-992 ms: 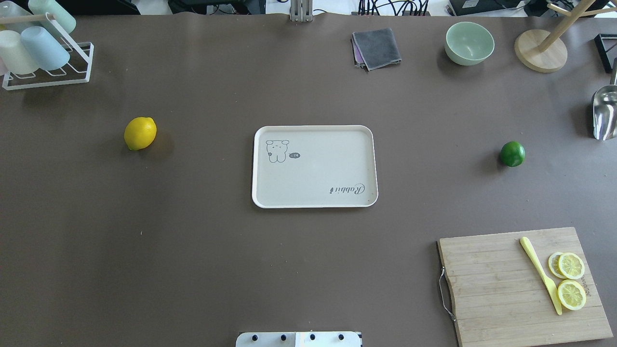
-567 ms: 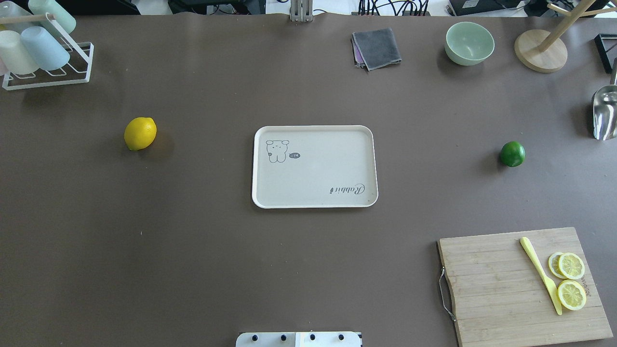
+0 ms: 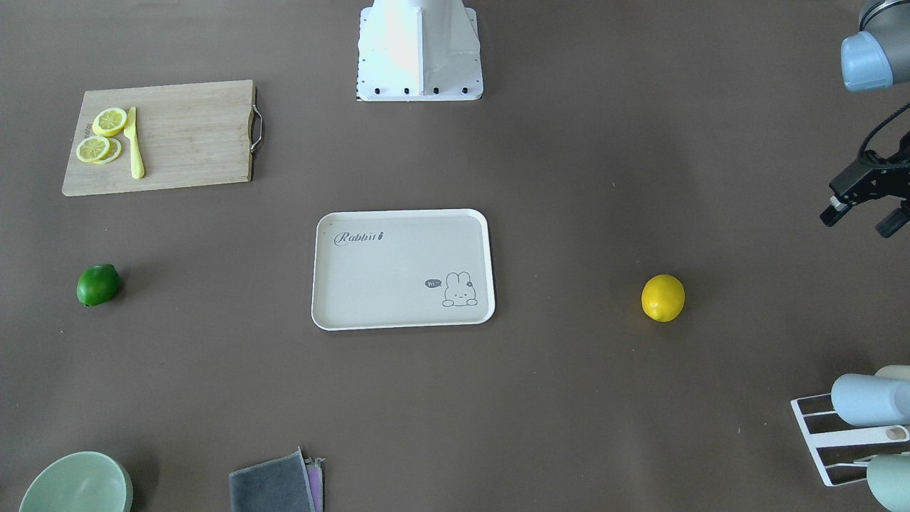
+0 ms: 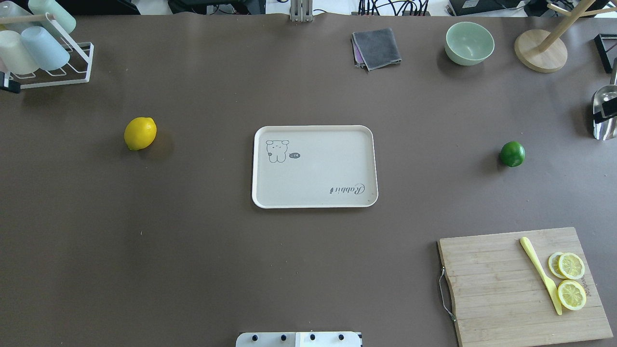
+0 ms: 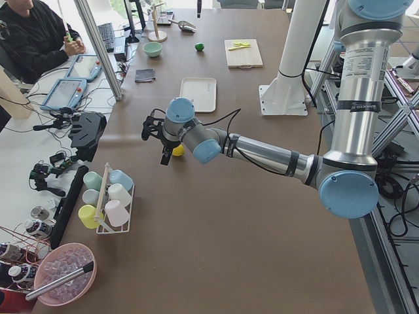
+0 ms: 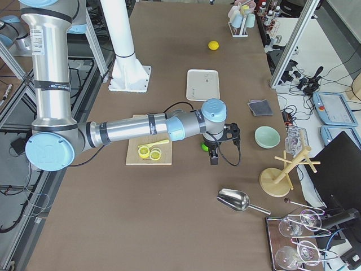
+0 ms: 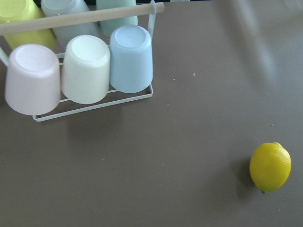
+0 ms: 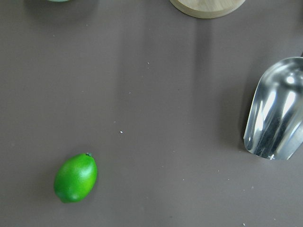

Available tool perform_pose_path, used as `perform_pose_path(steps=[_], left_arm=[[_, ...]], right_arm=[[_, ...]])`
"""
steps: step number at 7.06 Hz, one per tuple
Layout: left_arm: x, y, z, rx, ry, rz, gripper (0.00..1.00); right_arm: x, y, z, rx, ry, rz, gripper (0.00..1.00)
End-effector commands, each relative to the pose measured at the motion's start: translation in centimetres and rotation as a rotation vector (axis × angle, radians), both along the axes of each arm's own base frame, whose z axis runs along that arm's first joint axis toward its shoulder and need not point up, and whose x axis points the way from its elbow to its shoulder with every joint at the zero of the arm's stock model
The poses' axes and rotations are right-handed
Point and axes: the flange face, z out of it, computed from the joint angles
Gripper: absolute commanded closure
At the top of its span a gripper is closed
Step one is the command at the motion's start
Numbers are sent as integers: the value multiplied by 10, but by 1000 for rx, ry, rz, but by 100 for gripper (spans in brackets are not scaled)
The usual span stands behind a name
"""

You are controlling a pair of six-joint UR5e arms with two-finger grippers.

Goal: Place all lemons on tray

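Lemons lie off the central tray (image 4: 318, 168): yellow lemon (image 4: 140, 133) mid-left, green lemon (image 4: 512, 153) mid-right. Newly entering at frame edges: left gripper (image 3: 859, 213), fingers apart; right gripper (image 4: 608, 111), state indeterminable. Approach apparently beginning.

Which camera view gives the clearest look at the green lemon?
The right wrist-mounted view: the green lemon appears largest and unobstructed. Overhead and front-facing show it whole but small; exterior left, tiny; exterior right, partly hidden.
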Motion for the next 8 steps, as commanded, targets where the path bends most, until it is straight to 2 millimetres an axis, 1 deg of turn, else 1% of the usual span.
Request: perform_pose_path(steps=[1, 2, 3, 4, 6, 7, 8], left_arm=[[45, -14, -18, -18, 11, 3, 2], [49, -14, -21, -23, 18, 3, 2], [55, -14, -25, -18, 21, 11, 2], [58, -14, -28, -23, 24, 1, 2], [83, -11, -31, -4, 12, -16, 2], [95, -8, -33, -12, 22, -16, 2], [106, -6, -32, -2, 22, -10, 2]], right_arm=[[-49, 1, -9, -65, -19, 66, 0], [-84, 3, -17, -80, -10, 104, 0], [-116, 5, -21, -82, 13, 128, 0], [-133, 4, -22, -84, 18, 123, 0], [-166, -5, -15, -102, 48, 123, 0], [-181, -2, -9, -108, 58, 99, 0], [-193, -4, -4, -106, 79, 93, 0]])
